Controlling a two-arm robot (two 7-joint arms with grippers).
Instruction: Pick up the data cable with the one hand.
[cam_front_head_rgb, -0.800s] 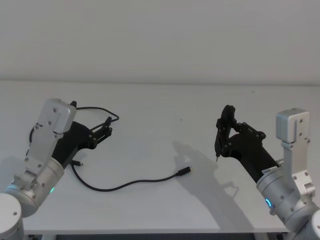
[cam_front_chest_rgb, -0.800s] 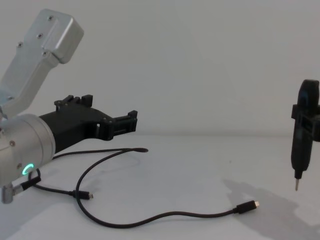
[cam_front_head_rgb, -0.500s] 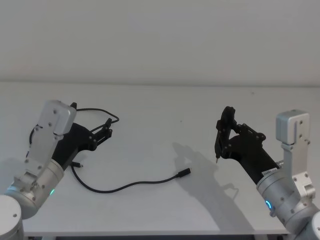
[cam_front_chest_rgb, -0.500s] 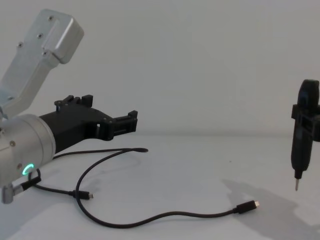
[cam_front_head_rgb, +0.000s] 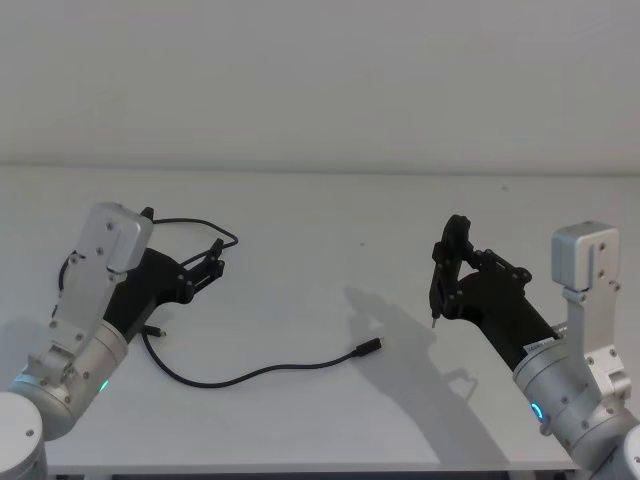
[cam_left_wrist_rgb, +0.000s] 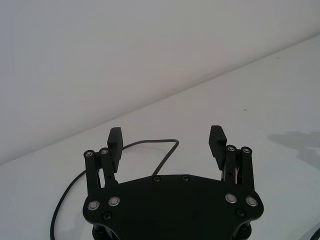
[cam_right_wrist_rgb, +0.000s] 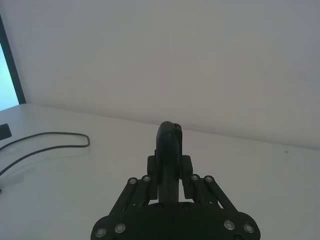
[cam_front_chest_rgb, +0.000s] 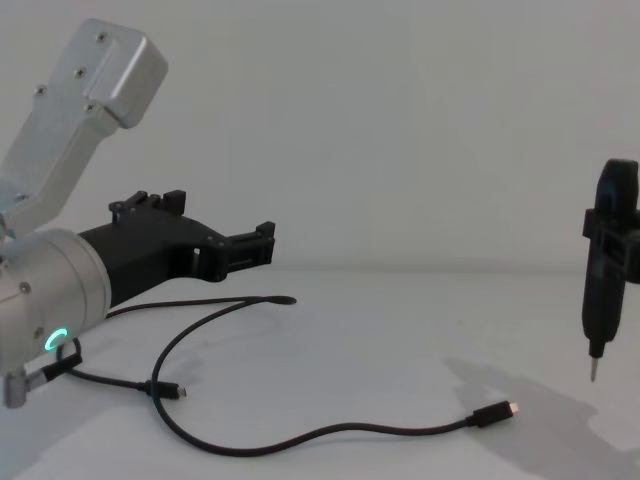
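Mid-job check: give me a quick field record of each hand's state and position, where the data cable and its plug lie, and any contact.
left hand: open, empty, raised above the left side of the table
right hand: shut on pen-like tool, tip pointing down, above the table on the right
data cable: lying loose on the table, curving from beside the left arm toward the middle
plug: flat on the table between the two hands
contact: neither hand touches the data cable
task state: cable not yet picked up
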